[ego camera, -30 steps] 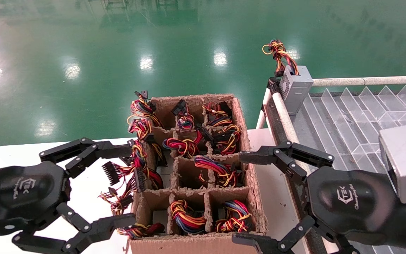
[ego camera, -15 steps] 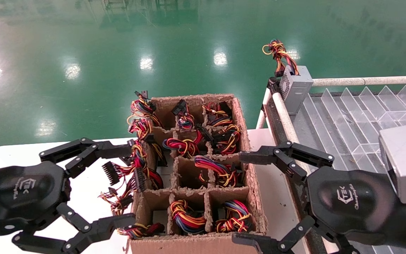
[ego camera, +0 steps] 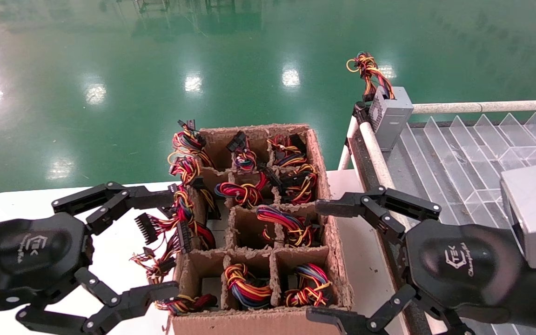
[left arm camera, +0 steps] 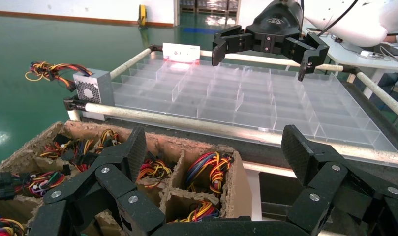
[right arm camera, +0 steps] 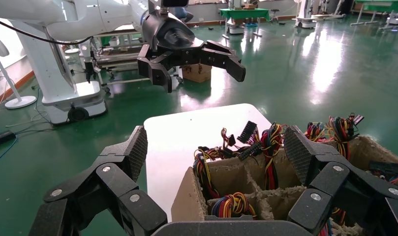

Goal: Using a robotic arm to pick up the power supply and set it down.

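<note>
A grey power supply (ego camera: pixel 390 114) with a vent face and a red-yellow wire bundle stands on the far left corner of the clear tray (ego camera: pixel 458 158); it also shows in the left wrist view (left arm camera: pixel 92 88). My left gripper (ego camera: pixel 170 243) hangs open and empty just left of the brown carton (ego camera: pixel 258 321), beside loose wires. On the carton's right side my right gripper (ego camera: pixel 317 261) is open and empty too. Each wrist view looks between its own spread fingers (left arm camera: pixel 137 145) (right arm camera: pixel 137 147) at the carton's compartments. Coloured wire bundles (ego camera: pixel 284 225) fill them; the units below are mostly hidden.
The carton (left arm camera: pixel 238 179) stands on a white table (ego camera: pixel 110 242) that ends at the green floor. The divided clear tray sits on a tube-framed stand (ego camera: pixel 375 153) close to the carton's right. Loose connectors (ego camera: pixel 149 228) spill over the carton's left wall.
</note>
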### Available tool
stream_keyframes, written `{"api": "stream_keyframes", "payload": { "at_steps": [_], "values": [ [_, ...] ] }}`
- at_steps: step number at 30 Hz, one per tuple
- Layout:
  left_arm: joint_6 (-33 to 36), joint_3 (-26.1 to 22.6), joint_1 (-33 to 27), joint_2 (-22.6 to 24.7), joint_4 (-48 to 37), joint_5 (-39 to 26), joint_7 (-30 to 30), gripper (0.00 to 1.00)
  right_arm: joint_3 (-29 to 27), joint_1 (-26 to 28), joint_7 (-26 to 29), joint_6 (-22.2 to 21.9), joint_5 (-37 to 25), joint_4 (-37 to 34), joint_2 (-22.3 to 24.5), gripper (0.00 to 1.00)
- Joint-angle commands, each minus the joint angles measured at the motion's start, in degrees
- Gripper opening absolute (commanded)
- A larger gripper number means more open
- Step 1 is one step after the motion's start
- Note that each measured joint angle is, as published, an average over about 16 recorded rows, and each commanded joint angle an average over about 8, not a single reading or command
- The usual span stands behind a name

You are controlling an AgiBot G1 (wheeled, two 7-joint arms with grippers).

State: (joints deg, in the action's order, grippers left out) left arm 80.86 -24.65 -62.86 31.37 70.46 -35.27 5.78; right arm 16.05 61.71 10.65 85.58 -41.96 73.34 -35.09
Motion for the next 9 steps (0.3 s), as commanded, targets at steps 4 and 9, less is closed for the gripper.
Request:
{"api": "stream_keyframes", "payload": {
  "at_steps": [4, 9],
  "values": [
    [0.00, 0.00, 0.00, 0.00, 0.00, 0.00, 0.00, 1.00, 0.00, 0.00, 0.00, 0.00, 0.00, 0.00, 0.00, 1.00],
    [0.00, 0.00, 0.00, 0.00, 0.00, 0.00, 0.00, 1.00, 0.00, 0.00, 0.00, 0.00, 0.00, 0.00, 0.00, 1.00]
  ]
}}
